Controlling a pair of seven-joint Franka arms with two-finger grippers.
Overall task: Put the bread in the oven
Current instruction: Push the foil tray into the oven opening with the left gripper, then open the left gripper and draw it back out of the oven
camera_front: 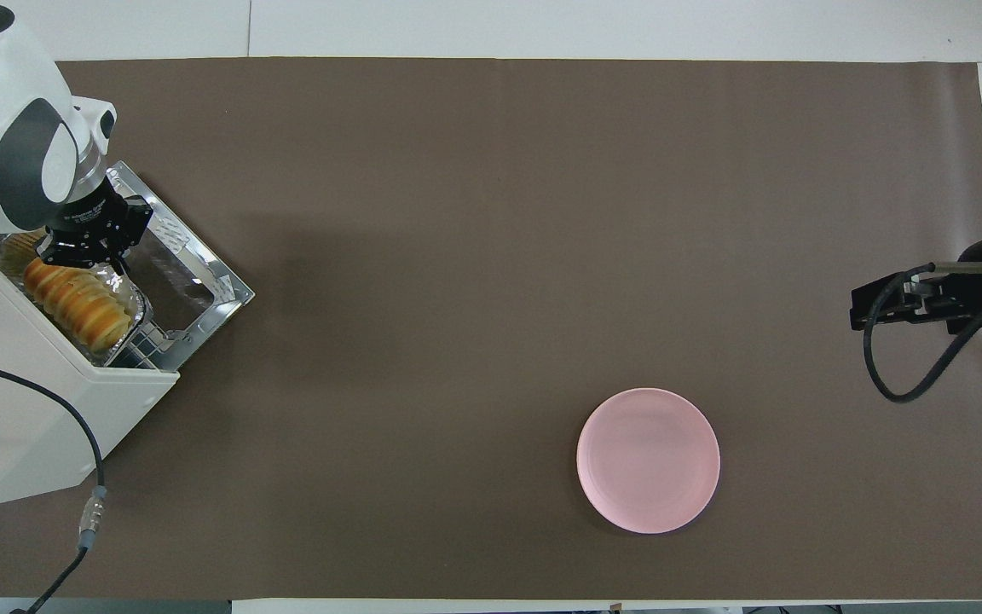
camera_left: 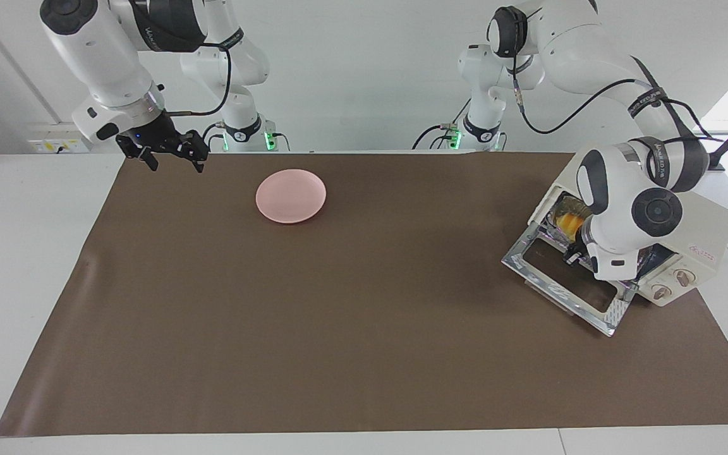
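At the left arm's end of the surface, the toaster oven [camera_front: 48, 401] stands with its glass door [camera_front: 188, 294] dropped flat onto the brown mat [camera_front: 491, 256]. Inside its mouth the bread [camera_front: 77, 303] lies on a foil tray [camera_front: 129, 300], resting on the rack, so the loaf looks already delivered. The left gripper [camera_front: 82, 247] sits at the oven opening over the loaf's farther end, its fingers closed; whether they pinch the tray rim or the bread I cannot tell. A closed hold there would suit sliding the tray deeper. The right gripper [camera_left: 168, 151] waits over the mat's edge at the right arm's end, fingers spread and holding nothing, clear of the work. Near it, a pink plate [camera_left: 291, 196] lies bare.
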